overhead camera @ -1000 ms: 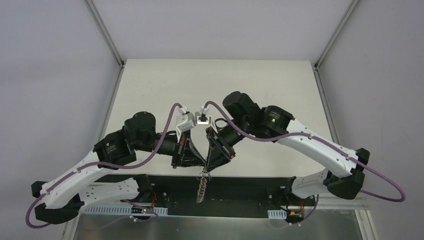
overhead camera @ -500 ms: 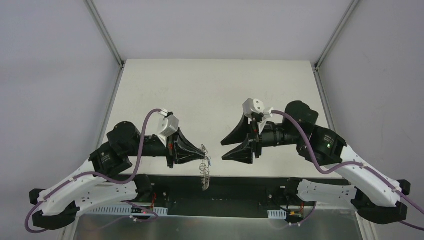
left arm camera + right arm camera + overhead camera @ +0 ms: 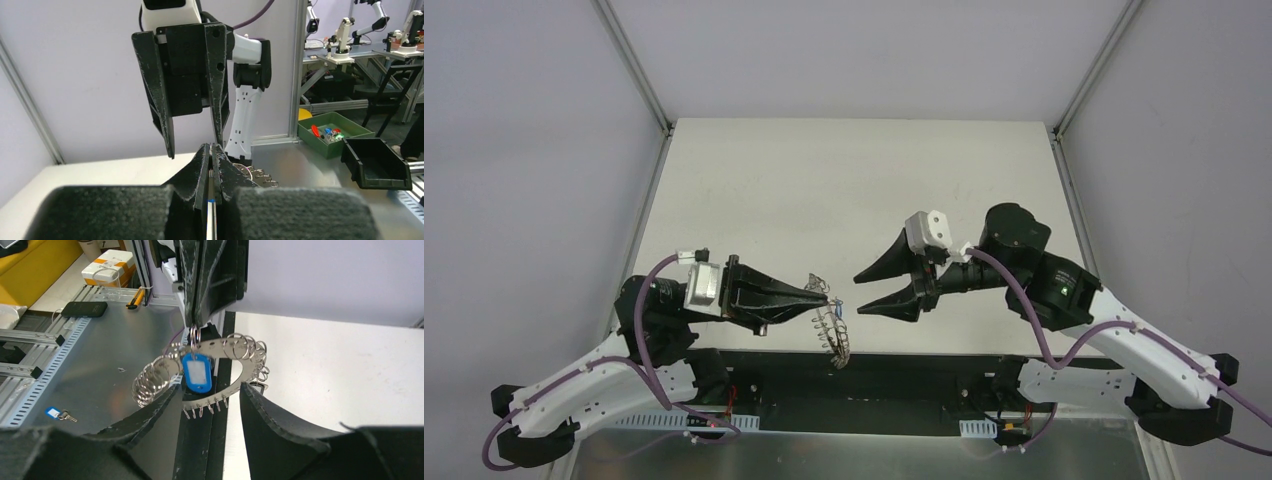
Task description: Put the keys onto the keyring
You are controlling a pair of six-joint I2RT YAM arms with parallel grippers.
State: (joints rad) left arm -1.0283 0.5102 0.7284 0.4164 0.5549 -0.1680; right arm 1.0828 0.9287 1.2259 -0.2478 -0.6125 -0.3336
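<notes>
Left pincer [image 3: 824, 290] is clamped tight, and it has the keyring [image 3: 831, 328] pinched by the wire loops on its upper rim, held clear of the tabletop [image 3: 844, 180] near the front edge. The ring droops away toward 5 o'clock from the tips. Look at the right wrist view: the blue key [image 3: 196, 372] dangles off a loop right under that grip, and I'd call that one threaded. So one key looks done. The black one shows at the ring's right side. There is a stray key [image 3: 55, 413] with a blue tag down at 8 o'clock on the metal bench [image 3: 100, 350].

Right pincer [image 3: 862, 294] is spread wide and carrying nothing. It sits at 3 o'clock of the ring, just beside it and not touching, its jaws facing the left tips. From its own camera the ring hangs in the middle of the view, framed between the two fingers.
</notes>
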